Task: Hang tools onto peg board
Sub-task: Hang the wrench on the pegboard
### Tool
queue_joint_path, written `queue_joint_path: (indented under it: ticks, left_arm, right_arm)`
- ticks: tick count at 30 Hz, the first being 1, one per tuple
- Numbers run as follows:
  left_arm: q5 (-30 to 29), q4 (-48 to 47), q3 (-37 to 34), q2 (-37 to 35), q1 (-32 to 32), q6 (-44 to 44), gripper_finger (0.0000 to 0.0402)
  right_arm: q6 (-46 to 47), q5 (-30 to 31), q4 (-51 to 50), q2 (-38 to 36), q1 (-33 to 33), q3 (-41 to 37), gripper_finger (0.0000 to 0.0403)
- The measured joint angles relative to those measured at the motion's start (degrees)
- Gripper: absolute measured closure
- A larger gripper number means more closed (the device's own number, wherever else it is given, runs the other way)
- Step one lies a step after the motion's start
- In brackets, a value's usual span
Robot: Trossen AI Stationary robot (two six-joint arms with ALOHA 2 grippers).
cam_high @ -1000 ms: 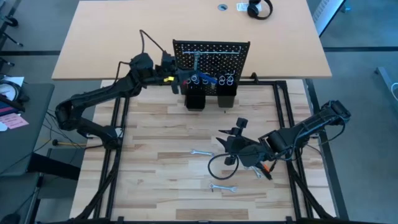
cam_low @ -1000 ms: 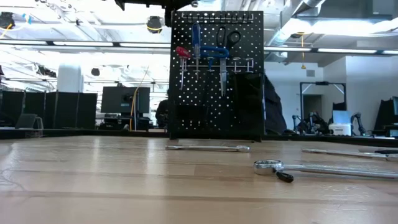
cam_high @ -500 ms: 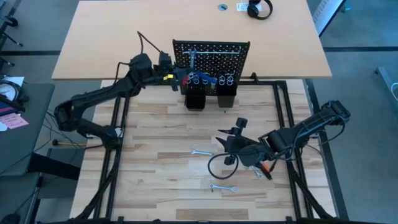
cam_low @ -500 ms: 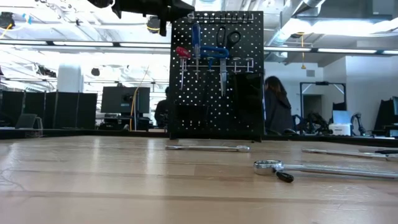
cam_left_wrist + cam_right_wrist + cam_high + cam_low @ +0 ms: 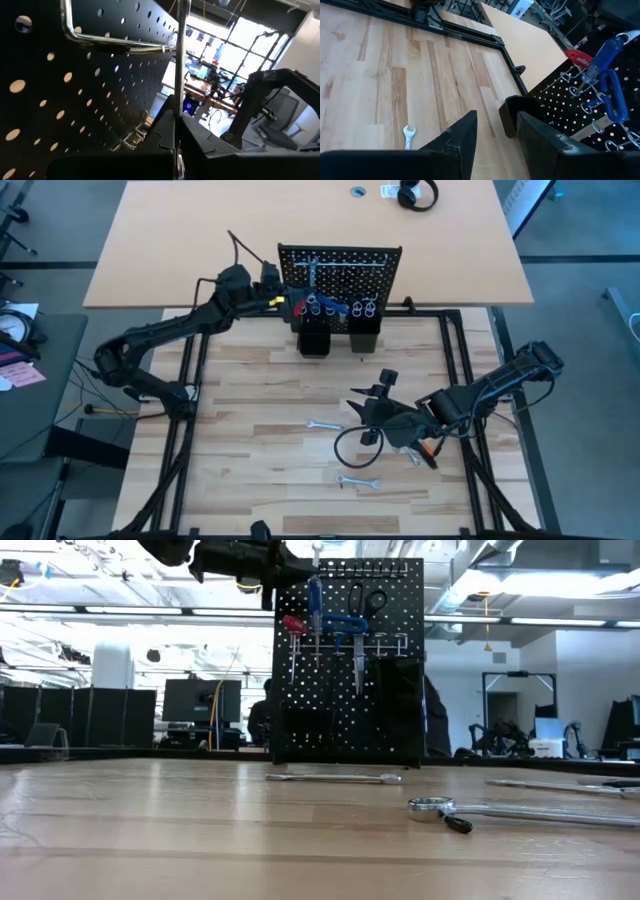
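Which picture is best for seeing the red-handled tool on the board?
The low view: the red-handled tool hangs in plain sight, front on, on the peg board. The right wrist view shows its handle from closer up, but at an angle. The high view shows only a red speck. The left wrist view doesn't show it.

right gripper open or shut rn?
Open. In the right wrist view the right gripper shows a clear gap between its two dark fingers, with light wooden table and part of a black bin visible between them.

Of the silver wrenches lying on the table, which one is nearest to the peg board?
The wrench left of the right tool. It lies closest to the peg board; the other wrench lies nearer the table's front edge.
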Motion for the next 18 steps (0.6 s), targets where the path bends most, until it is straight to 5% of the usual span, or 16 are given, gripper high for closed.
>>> queue_joint_path:
  ticks: [18]
  left_arm:
    - [-0.38,-0.46,0.0,-0.02,2.37,-0.44,0.0401]
  right_arm:
    - [0.04,-0.02,-0.06,0.0,-0.02,-0.02,0.0255]
